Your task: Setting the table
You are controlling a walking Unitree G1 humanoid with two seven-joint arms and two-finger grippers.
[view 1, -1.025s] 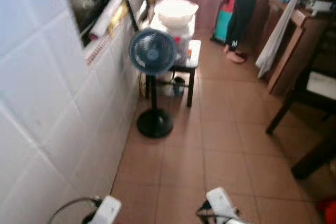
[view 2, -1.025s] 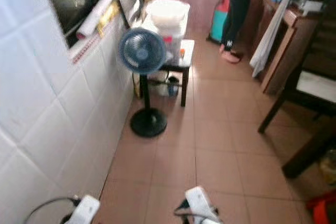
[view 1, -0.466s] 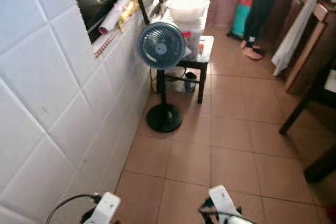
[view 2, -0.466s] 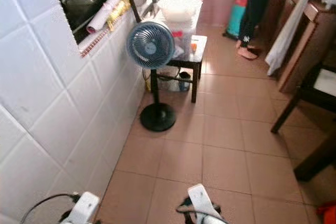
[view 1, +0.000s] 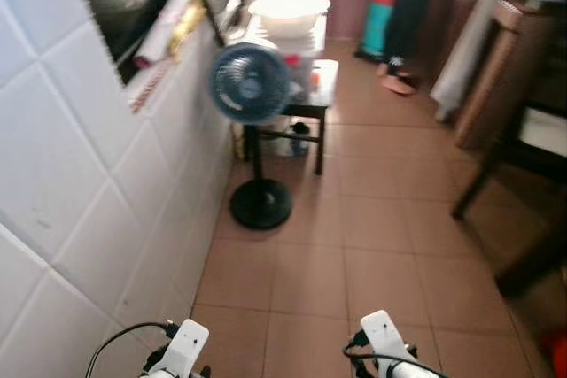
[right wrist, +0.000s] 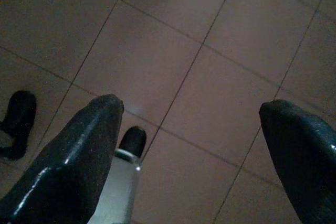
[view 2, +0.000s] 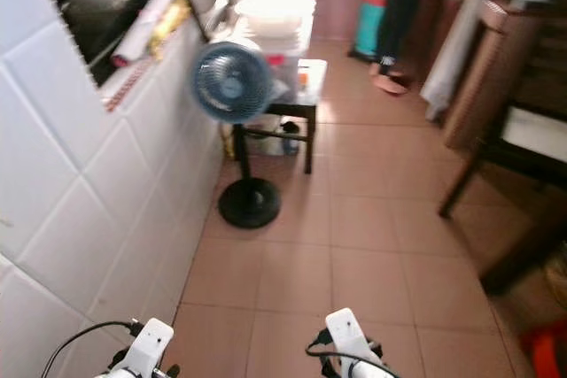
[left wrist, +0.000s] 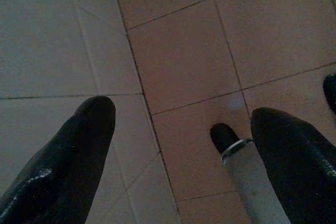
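A white bowl [view 1: 288, 4] rests on stacked clear containers on a dark chair with a white seat far ahead by the wall. Both my arms hang low at the bottom of the eye views, the left arm [view 1: 182, 348] near the tiled wall and the right arm [view 1: 383, 339] over the floor. In the left wrist view my left gripper [left wrist: 184, 114] is open above the line where wall tiles meet floor tiles. My right gripper [right wrist: 191, 107] is open over bare brown floor tiles. Neither holds anything.
A blue standing fan [view 1: 250, 84] on a round black base [view 1: 260, 204] stands by the white tiled wall [view 1: 80, 210]. A person [view 1: 406, 15] stands at the far end. A dark wooden chair [view 1: 496, 165] and a wooden counter [view 1: 492, 59] line the right side.
The whole picture has swung and blurred as the camera moved. The fan, bowl and person keep their places. Both arms still hang low.
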